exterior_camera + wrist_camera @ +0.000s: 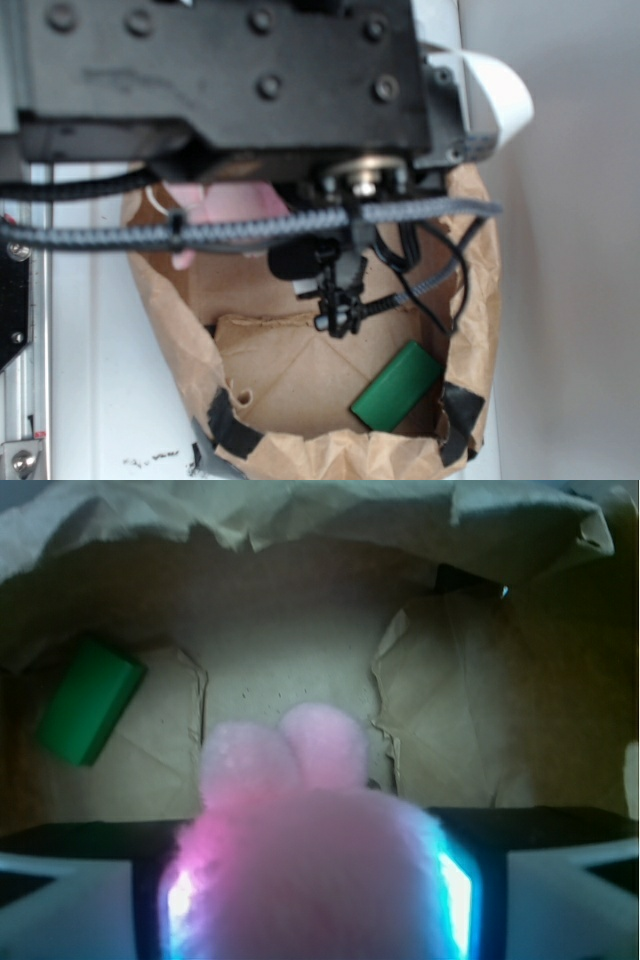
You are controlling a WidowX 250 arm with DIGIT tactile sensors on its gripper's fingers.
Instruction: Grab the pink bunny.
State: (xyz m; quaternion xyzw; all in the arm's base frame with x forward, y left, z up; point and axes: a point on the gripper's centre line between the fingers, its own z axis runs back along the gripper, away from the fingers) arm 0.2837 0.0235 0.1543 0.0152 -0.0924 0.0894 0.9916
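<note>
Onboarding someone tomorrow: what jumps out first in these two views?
The fuzzy pink plush bunny fills the bottom of the wrist view, wedged between the gripper pads. A green rectangular block lies on the floor of the crumpled brown paper bag, while the black arm blocks the top of the exterior view.
</note>
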